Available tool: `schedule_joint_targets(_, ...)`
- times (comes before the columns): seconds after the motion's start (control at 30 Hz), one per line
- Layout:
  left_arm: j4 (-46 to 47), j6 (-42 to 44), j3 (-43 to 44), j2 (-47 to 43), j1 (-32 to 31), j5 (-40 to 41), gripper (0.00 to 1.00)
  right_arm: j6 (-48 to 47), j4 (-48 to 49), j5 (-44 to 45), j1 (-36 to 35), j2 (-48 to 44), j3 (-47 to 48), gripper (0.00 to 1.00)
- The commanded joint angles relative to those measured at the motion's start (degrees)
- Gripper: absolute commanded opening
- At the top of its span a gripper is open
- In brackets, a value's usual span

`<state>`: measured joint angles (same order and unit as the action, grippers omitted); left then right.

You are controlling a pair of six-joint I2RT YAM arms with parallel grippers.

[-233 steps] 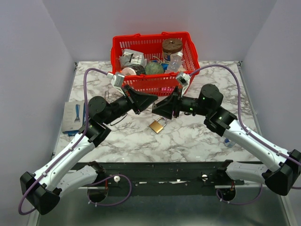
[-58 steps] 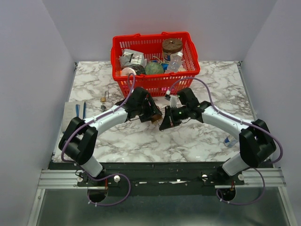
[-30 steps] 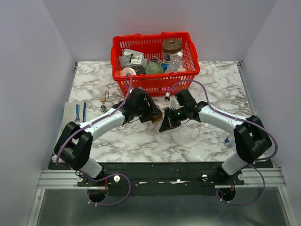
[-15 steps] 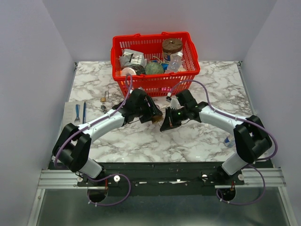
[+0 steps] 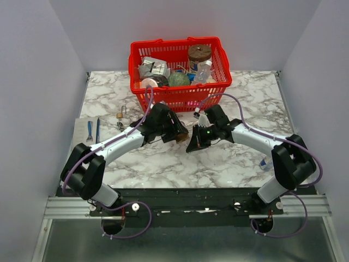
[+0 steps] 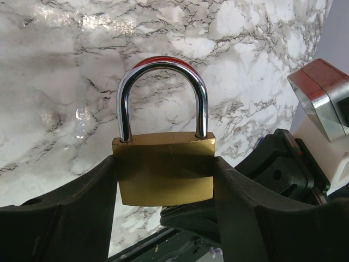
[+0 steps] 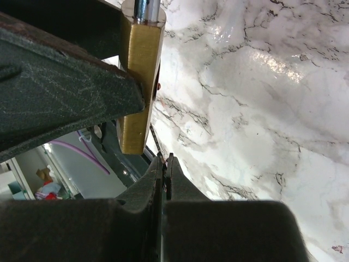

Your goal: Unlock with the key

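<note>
The red basket (image 5: 180, 97) stands close behind the left gripper (image 5: 180, 134) and right gripper (image 5: 190, 146), closing off the way back. Those two nearly meet, and the padlock (image 6: 163, 172) fills the gap. The table (image 5: 163, 164) lies open toward the near edge. A small lock (image 5: 119, 115) and blue tools (image 5: 89, 130) sit off to the left.

The left arm (image 5: 117, 143) and the right arm (image 5: 256, 139) both have white shells on the long links and black housings at the joints. A purple cable (image 5: 148, 101) runs along each arm and makes a loop near the wrist. A small green light (image 5: 206, 131) shines on the right arm. The fingers (image 6: 60, 218) of the left gripper (image 6: 163, 180) are matt black, broad and wedge-shaped. The fingers (image 7: 229, 229) of the right gripper (image 7: 164, 164) are black as well.
</note>
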<state>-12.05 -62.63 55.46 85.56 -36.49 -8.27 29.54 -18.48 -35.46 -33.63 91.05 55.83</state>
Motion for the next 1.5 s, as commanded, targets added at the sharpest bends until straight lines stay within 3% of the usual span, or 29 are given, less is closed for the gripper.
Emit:
schedule_joint_targets(0.0,3.8,-1.1,0.2,-3.2,-0.4,-0.2,0.0,-0.1,1.9,0.0,0.6,-1.7,-0.8,0.01)
schedule_joint_targets(0.4,3.6,-0.8,1.3,-2.1,-0.3,-0.4,0.0,-1.0,2.2,-3.3,0.5,-2.3,-1.1,0.01)
schedule_joint_targets(1.47,3.4,-0.6,1.7,-1.9,-0.9,-0.6,0.0,-0.9,1.6,-1.4,0.5,0.9,2.1,0.01)
